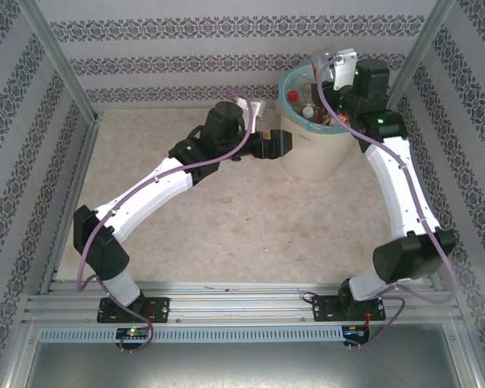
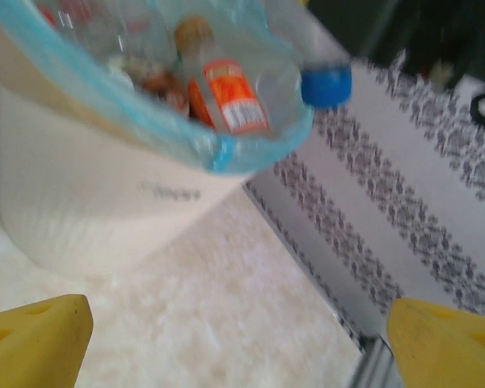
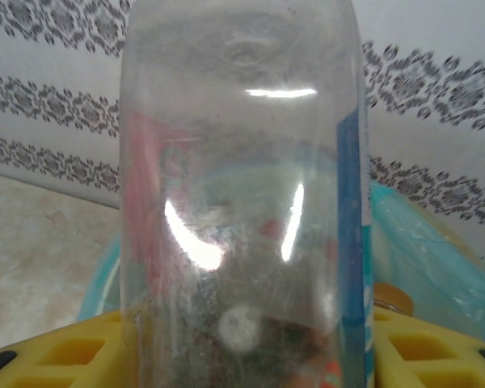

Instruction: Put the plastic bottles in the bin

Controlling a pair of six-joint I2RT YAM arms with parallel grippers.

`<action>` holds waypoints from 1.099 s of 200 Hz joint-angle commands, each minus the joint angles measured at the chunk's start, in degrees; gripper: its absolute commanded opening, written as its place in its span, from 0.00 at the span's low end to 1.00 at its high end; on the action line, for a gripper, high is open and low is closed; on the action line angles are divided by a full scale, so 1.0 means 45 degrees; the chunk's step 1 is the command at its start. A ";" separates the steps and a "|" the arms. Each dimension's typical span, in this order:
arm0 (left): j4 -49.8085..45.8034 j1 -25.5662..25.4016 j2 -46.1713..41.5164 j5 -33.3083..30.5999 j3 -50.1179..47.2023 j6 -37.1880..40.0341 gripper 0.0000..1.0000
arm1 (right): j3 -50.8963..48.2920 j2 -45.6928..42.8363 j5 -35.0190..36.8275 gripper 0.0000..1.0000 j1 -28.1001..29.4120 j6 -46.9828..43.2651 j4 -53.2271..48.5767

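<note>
Spanning mid-frame of the top view, desk [image 1: 226, 226] gives open room; patterned walls [image 1: 226, 32] hem its edges. Bin [image 1: 311, 158] upper right, bottles [image 2: 226, 93] inside. Clear blue-capped bottle [image 3: 242, 202] over the rim, gripped round its body by right jaws: likely light, thin-walled, slick, crushable. Left jaws wide apart, empty, just beside bin's wall.

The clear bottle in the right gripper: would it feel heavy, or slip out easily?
Probably light: the clear bottle looks empty, and the turquoise liner of the bin shows through it. Bright glare on its smooth wall suggests it may be slippery. Being round, it would likely roll if dropped.
</note>
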 commanded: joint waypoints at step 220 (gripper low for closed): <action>-0.0904 0.1030 0.1198 -0.2836 0.1267 0.3680 1.00 | 0.0610 0.1568 -0.2576 0.68 0.0202 0.1802 0.0436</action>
